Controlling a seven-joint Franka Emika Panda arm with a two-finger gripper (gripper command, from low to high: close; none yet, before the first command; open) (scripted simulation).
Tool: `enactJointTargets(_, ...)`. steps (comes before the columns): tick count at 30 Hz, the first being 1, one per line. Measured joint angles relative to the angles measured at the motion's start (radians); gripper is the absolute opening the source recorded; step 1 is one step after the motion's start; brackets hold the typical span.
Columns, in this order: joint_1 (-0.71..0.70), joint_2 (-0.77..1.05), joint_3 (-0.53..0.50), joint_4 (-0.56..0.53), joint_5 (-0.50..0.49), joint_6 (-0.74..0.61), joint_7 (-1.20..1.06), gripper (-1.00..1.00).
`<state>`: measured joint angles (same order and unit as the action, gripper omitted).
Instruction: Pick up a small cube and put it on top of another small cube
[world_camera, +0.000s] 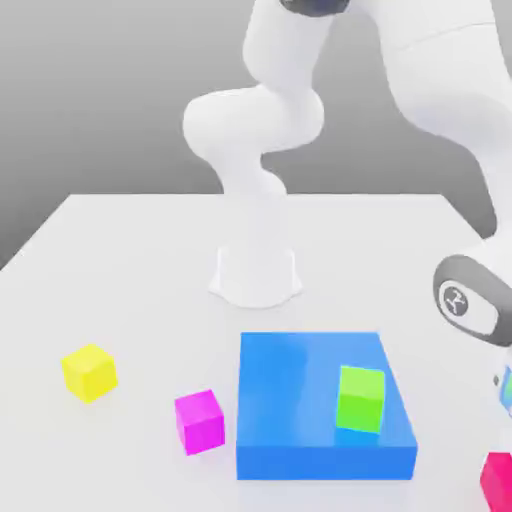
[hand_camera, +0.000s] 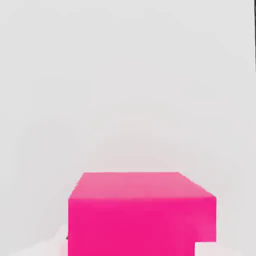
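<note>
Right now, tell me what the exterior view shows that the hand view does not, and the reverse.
Exterior view alone: the arm's white base, a yellow cube, a magenta cube, and a green cube standing on a flat blue block. Hand view alone: a close look at the pink cube's top and front faces. Shared: that pink cube, cut off at the exterior view's lower right corner, and the white table.

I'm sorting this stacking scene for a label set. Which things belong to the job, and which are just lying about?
Job:
- pink cube beneath the hand
- green cube, a possible base, on the blue block

Lying about:
- yellow cube
- magenta cube
</note>
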<state>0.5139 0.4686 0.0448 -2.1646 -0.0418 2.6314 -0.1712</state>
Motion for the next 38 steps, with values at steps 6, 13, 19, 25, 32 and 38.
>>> enactJointTargets(6,-0.080,-0.215,-0.132,-0.162,-0.027,-0.039,0.080,-1.00)
enactJointTargets(13,-0.289,-0.452,-0.302,-0.411,-0.072,-0.021,0.202,-1.00)
enactJointTargets(19,-0.403,-0.575,-0.356,-0.591,-0.031,0.023,0.236,-1.00)
enactJointTargets(25,-0.384,-0.463,-0.356,-0.597,0.070,0.137,0.168,-1.00)
enactJointTargets(32,-0.395,-0.372,-0.341,-0.598,0.150,0.223,0.111,1.00)
enactJointTargets(38,-0.393,-0.406,-0.343,-0.597,0.119,0.192,0.133,1.00)
